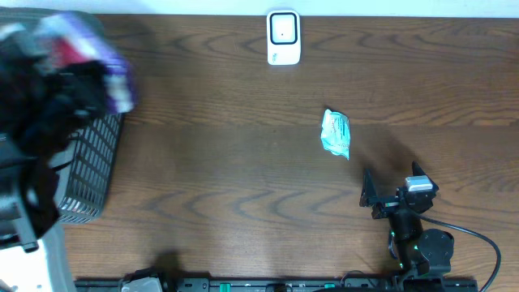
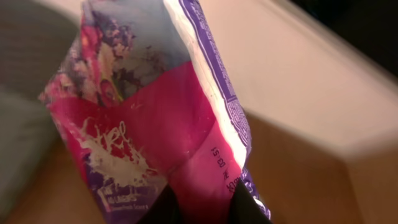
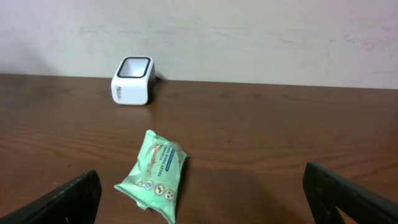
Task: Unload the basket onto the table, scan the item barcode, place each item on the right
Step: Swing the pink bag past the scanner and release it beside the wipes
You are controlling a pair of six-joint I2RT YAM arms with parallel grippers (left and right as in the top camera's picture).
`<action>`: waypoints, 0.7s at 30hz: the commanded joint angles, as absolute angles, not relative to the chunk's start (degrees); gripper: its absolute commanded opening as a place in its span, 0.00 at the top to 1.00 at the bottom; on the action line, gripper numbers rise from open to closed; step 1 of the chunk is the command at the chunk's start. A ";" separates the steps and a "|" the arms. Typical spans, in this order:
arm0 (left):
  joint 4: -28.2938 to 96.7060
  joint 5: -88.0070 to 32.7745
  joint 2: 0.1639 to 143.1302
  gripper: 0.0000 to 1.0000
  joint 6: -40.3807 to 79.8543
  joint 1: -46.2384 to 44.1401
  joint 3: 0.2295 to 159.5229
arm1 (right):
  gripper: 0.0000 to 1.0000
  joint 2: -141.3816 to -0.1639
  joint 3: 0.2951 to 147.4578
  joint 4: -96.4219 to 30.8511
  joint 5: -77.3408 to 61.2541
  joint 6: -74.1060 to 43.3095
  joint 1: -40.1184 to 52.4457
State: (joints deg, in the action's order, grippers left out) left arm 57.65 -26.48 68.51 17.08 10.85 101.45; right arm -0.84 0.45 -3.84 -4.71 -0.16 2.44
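- Overhead view has the pink and purple packet (image 1: 85,49) up in the far left corner, above the basket (image 1: 89,174). It's all blurry there, so no fine detail.
- Left wrist view is clearer. The left gripper (image 2: 208,208) is pinched nearly closed on one end of the packet, so the bag sticks out in front of the camera with its printed faces free. Makes sense to me: a grip on the end hides hardly any print.
- I can't make out a barcode on the side shown, only a date code by the white seam.
- The scanner (image 1: 283,37) sits at the far edge of the table (image 1: 203,162), window facing up, well apart from the packet. My guess is the bag needs carrying over there, barcode side turned to the window.
- The right gripper (image 1: 392,185) is low at the front right, jaws spread wide, holding nothing.
- A green packet (image 1: 336,134) lies flat between it and the scanner. Can't tell if it's next in line or done.
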 commanded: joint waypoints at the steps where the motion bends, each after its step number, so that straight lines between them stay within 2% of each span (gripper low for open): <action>1: 57.32 -29.98 70.37 0.93 5.10 1.15 100.33 | 0.01 -0.75 0.36 -4.03 -5.04 0.47 2.35; 9: 57.45 -27.83 81.06 0.93 4.67 -13.89 98.43 | 0.01 -0.75 0.36 -4.03 -5.04 0.47 2.35; 13: 56.88 -27.14 88.51 0.93 0.23 -20.08 98.43 | 0.01 -0.75 0.36 -4.03 -5.04 0.47 2.35; 21: 54.33 -9.96 105.06 0.93 0.14 -29.26 98.43 | 0.01 -0.75 0.36 -4.03 -5.04 0.47 2.35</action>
